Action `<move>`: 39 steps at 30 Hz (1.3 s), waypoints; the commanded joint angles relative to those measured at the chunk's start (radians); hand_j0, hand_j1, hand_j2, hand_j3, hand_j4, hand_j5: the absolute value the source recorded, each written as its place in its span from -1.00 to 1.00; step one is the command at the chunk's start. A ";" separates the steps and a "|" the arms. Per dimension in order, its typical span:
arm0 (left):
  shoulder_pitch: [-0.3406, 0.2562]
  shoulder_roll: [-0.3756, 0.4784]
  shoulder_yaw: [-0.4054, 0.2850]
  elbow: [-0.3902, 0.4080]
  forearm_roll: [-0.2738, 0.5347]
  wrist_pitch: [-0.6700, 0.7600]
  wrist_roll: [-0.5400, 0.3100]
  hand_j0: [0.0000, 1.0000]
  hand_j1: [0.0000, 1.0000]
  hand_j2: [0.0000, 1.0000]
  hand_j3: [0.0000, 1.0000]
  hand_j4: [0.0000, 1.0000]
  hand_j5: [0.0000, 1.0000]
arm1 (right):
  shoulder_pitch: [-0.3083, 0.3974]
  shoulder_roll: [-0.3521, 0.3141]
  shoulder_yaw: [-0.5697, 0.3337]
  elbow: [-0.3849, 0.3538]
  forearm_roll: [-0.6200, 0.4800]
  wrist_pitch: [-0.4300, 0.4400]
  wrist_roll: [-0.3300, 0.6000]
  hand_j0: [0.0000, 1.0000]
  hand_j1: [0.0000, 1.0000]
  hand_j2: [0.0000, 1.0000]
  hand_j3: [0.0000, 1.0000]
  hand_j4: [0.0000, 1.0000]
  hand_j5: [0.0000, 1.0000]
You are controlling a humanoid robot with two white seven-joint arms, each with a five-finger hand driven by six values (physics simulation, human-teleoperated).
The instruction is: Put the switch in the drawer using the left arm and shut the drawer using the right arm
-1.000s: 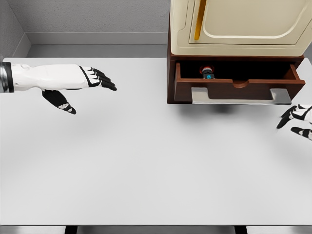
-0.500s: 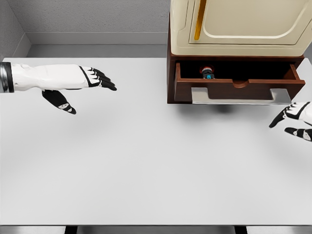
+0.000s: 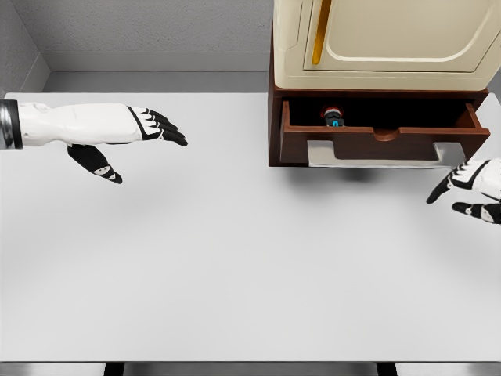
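The switch [image 3: 333,117], small and dark with a red cap and a blue light, lies inside the open brown drawer [image 3: 383,141] under the cream cabinet [image 3: 383,39]. My left hand [image 3: 145,137] hovers over the table's left side, far from the drawer, fingers spread and empty. My right hand [image 3: 462,193] shows at the right edge, just below the drawer's front right corner, fingers relaxed and holding nothing.
The white table [image 3: 235,258] stretches across the view, with a grey wall behind. The drawer front has a grey metal handle [image 3: 376,154] that juts out toward me.
My right hand has drifted left and slightly up toward the drawer front. The left arm, the drawer and the switch have stayed put.
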 commanded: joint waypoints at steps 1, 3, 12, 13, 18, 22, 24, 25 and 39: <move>0.000 0.001 0.001 0.000 0.007 0.003 0.000 1.00 1.00 1.00 1.00 1.00 1.00 | 0.000 -0.004 0.026 0.010 0.012 0.003 0.000 0.15 0.15 0.15 0.15 0.15 0.15; 0.000 0.001 0.001 0.000 0.005 0.003 0.000 1.00 1.00 1.00 1.00 1.00 1.00 | -0.018 -0.005 0.027 0.029 0.017 0.003 0.000 0.15 0.15 0.15 0.15 0.15 0.15; 0.000 0.002 0.001 0.002 0.007 0.003 0.000 1.00 1.00 1.00 1.00 1.00 1.00 | -0.104 -0.004 0.112 0.086 0.035 0.003 0.000 0.15 0.15 0.15 0.15 0.15 0.15; 0.000 0.002 0.001 0.002 0.007 0.003 0.000 1.00 1.00 1.00 1.00 1.00 1.00 | -0.118 -0.002 0.121 0.096 0.038 0.003 0.000 0.15 0.15 0.15 0.15 0.15 0.15; 0.000 0.002 0.001 0.002 0.007 0.003 0.000 1.00 1.00 1.00 1.00 1.00 1.00 | -0.189 -0.002 0.170 0.115 0.040 0.003 0.000 0.15 0.15 0.15 0.15 0.15 0.15; 0.000 0.002 0.001 0.002 0.007 0.003 0.000 1.00 1.00 1.00 1.00 1.00 1.00 | -0.245 0.001 0.244 0.126 0.044 0.003 0.000 0.15 0.15 0.15 0.15 0.15 0.15; 0.000 0.002 0.001 0.002 0.007 0.003 0.000 1.00 1.00 1.00 1.00 1.00 1.00 | -0.264 0.007 0.277 0.127 0.060 0.003 0.000 0.15 0.15 0.15 0.15 0.15 0.15; 0.000 0.002 0.001 0.002 0.007 0.003 0.000 1.00 1.00 1.00 1.00 1.00 1.00 | -0.267 0.013 0.280 0.129 0.063 0.003 0.000 0.15 0.15 0.15 0.15 0.15 0.15; 0.002 0.002 0.002 0.002 0.007 0.003 0.000 1.00 1.00 1.00 1.00 1.00 1.00 | -0.439 0.059 0.368 0.227 0.090 0.003 0.000 0.15 0.15 0.15 0.15 0.15 0.15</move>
